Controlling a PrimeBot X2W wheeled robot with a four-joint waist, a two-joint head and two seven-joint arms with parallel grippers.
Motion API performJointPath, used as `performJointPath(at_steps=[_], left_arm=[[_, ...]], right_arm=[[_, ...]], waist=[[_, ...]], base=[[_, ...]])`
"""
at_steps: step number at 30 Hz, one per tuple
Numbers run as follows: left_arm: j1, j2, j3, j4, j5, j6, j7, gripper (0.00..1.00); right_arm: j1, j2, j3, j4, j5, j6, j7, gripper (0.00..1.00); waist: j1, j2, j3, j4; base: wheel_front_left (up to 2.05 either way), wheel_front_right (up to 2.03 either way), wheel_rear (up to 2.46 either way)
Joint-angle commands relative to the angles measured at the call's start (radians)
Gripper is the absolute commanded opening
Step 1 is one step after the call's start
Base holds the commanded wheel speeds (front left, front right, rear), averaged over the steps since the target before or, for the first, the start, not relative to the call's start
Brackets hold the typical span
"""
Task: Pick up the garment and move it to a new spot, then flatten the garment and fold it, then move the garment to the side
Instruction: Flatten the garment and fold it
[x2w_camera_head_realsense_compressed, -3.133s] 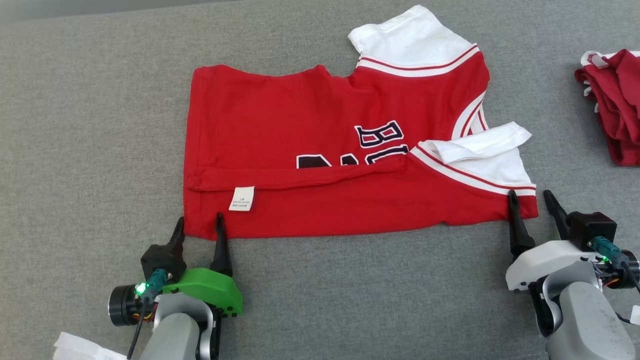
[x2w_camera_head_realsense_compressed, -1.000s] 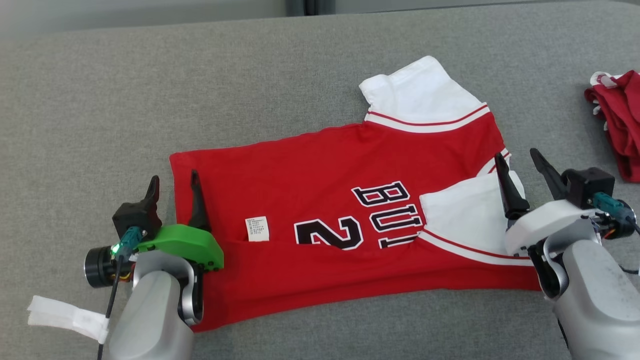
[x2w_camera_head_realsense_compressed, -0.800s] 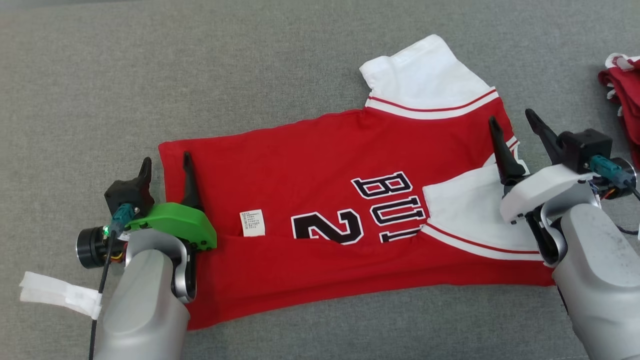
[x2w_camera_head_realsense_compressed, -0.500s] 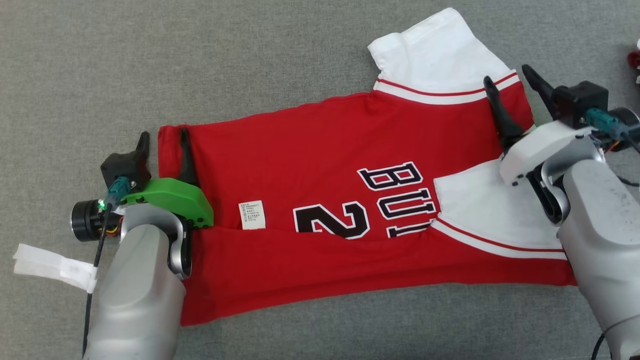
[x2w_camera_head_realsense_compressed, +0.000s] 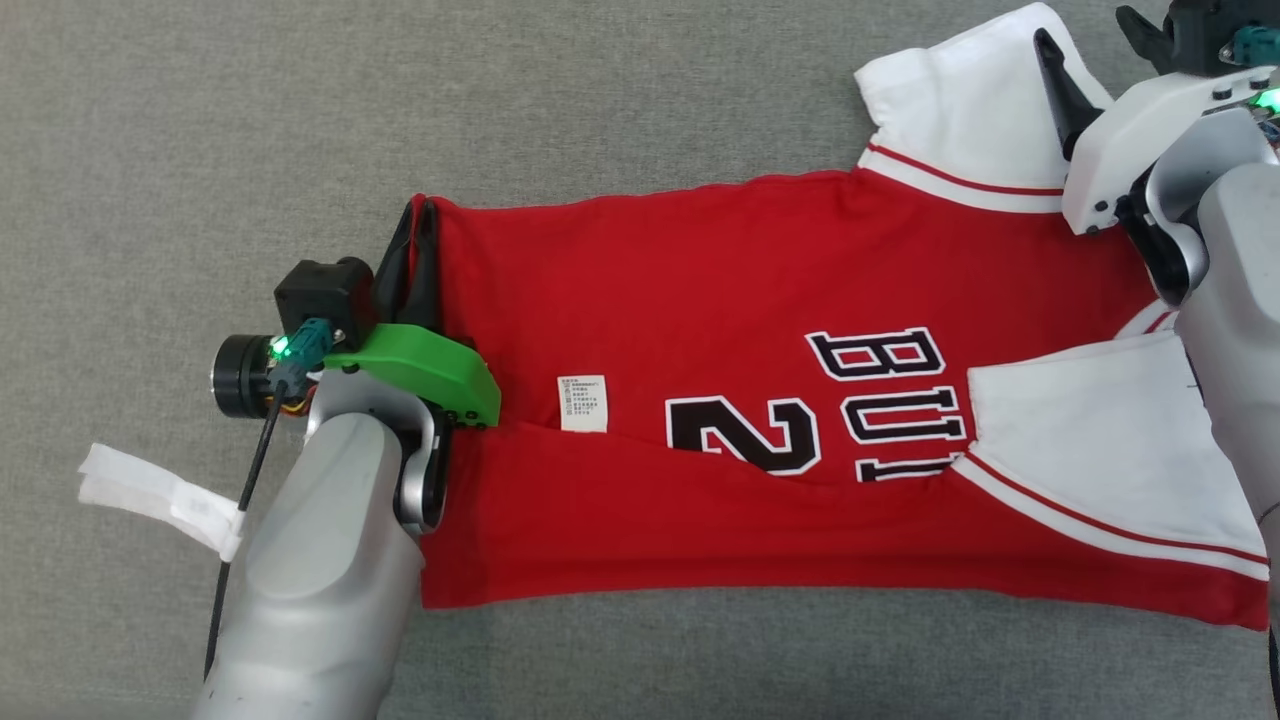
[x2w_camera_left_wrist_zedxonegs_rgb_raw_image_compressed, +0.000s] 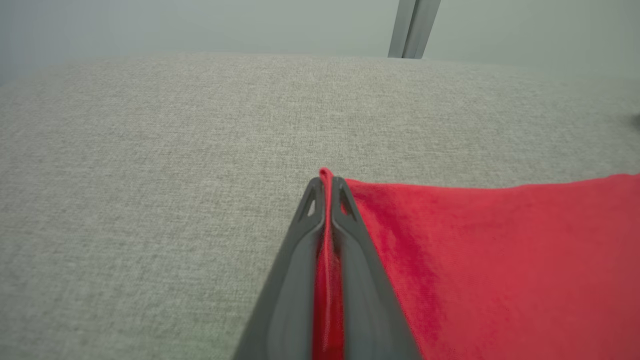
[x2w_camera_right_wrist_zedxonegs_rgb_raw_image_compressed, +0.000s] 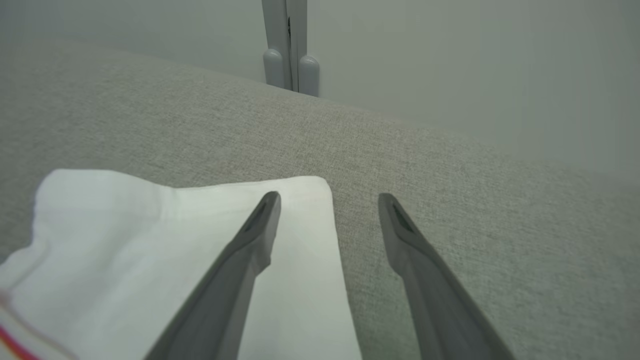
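The red jersey (x2w_camera_head_realsense_compressed: 700, 290) lies spread on the grey fabric surface (x2w_camera_head_realsense_compressed: 200, 120), with a fold partly covering its black lettering: "BU" and "2" can be read. The print on the white label (x2w_camera_head_realsense_compressed: 583, 403) is too small to read. The left jaws are clamped on its hem corner. The right jaws stand apart, straddling the white sleeve (x2w_camera_head_realsense_compressed: 950, 100) edge.
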Motion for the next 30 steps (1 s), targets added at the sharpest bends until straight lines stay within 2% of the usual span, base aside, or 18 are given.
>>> performJointPath(at_steps=[1, 5, 6, 7, 8, 13, 18, 22, 30], left_arm=[[-0.007, 0.004, -0.018, -0.015, -0.015, 0.009, 0.001, 0.00], [0.005, 0.004, -0.080, -0.054, -0.062, 0.034, 0.001, 0.00], [0.007, 0.004, -0.092, -0.063, -0.067, 0.040, 0.001, 0.00], [0.009, 0.004, -0.099, -0.070, -0.074, 0.045, 0.001, 0.00], [0.010, 0.004, -0.106, -0.080, -0.079, 0.051, 0.001, 0.00], [0.009, 0.004, -0.088, -0.132, -0.063, 0.085, 0.001, 0.00], [0.017, 0.005, -0.034, -0.204, -0.031, 0.093, 0.001, 0.00], [0.040, 0.005, 0.008, -0.234, 0.003, 0.082, 0.001, 0.00], [0.104, 0.004, 0.078, -0.236, 0.052, 0.044, 0.001, 0.00]], right_arm=[[-0.021, -0.007, 0.001, 0.024, -0.007, -0.002, 0.015, 1.00], [-0.063, -0.009, 0.012, 0.101, -0.001, -0.002, 0.056, 1.00], [-0.068, -0.004, 0.019, 0.117, 0.008, -0.002, 0.063, 0.45], [-0.070, 0.000, 0.023, 0.127, 0.016, -0.002, 0.066, 0.09], [-0.071, 0.000, 0.030, 0.137, 0.021, -0.001, 0.060, 0.00], [-0.117, -0.046, -0.001, 0.148, -0.014, -0.002, -0.076, 0.00], [-0.152, -0.040, -0.073, 0.149, -0.055, -0.002, -0.200, 0.00], [-0.143, -0.007, -0.136, 0.119, -0.066, -0.002, -0.217, 0.00], [0.034, 0.047, -0.209, -0.103, -0.026, -0.002, -0.218, 0.00]], waist=[[-0.0001, 0.0000, 0.024, 0.044], [-0.0001, 0.0000, 0.034, 0.068], [-0.0001, 0.0000, 0.035, 0.072], [-0.0001, 0.0000, 0.035, 0.074], [-0.0001, 0.0000, 0.035, 0.076], [-0.0001, 0.0000, 0.032, 0.070], [-0.0001, 0.0000, 0.019, 0.051], [-0.0001, 0.0000, -0.003, 0.027], [-0.0001, 0.0000, -0.076, -0.038]], base=[[0.00, 0.00, 0.00], [0.00, 0.00, 0.00], [0.00, 0.00, 0.00], [0.00, 0.00, 0.00], [0.00, 0.00, 0.00], [0.00, 0.00, 0.00], [0.00, 0.00, 0.00], [0.00, 0.00, 0.00], [0.00, 0.00, 0.00]])
